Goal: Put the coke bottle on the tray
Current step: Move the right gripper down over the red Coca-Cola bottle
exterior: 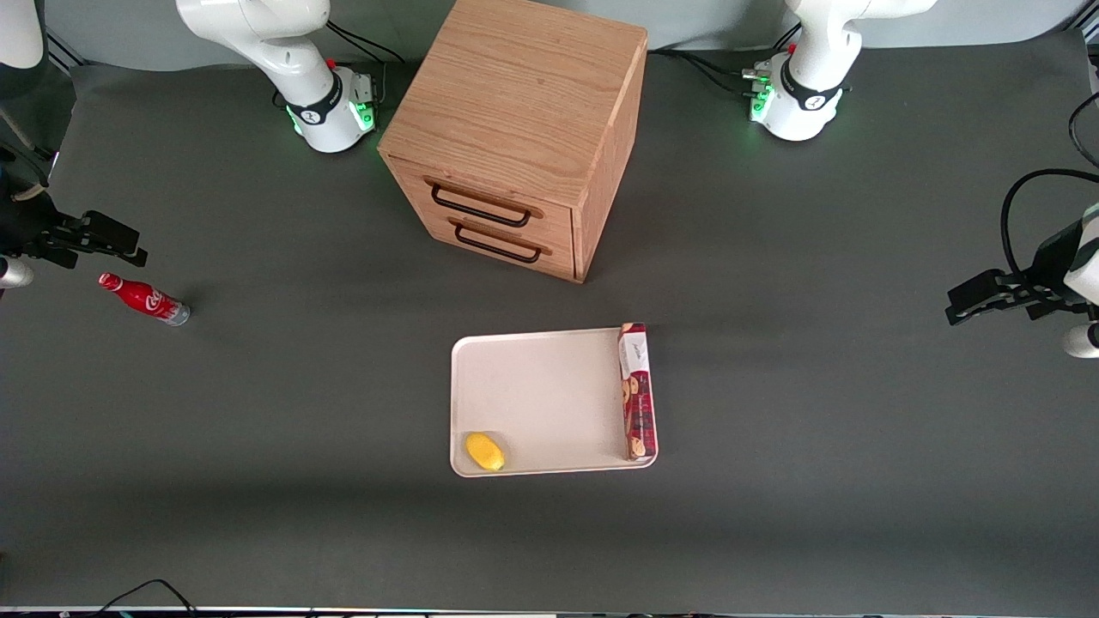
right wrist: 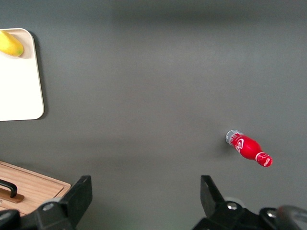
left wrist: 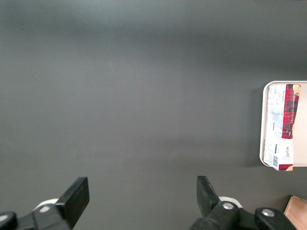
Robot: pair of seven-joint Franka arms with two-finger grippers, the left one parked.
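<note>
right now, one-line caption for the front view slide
Open claw hovers near the coke bottle standing on the table, apart from the tray.

glossy coke bottle (exterior: 143, 299) (silvery base), matt black gripper (exterior: 101, 241), grainy wood cabinet (exterior: 517, 137).

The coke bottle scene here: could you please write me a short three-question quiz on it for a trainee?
1. True or false: the coke bottle lies on its side on the table.
2. What shares the tray with the lemon?
A. biscuit box
B. mug
C. spoon
3. Fill in: the gripper hangs open above the table near the bottle's ____.

Key: 1 false; 2 A; 3 cap.
</note>
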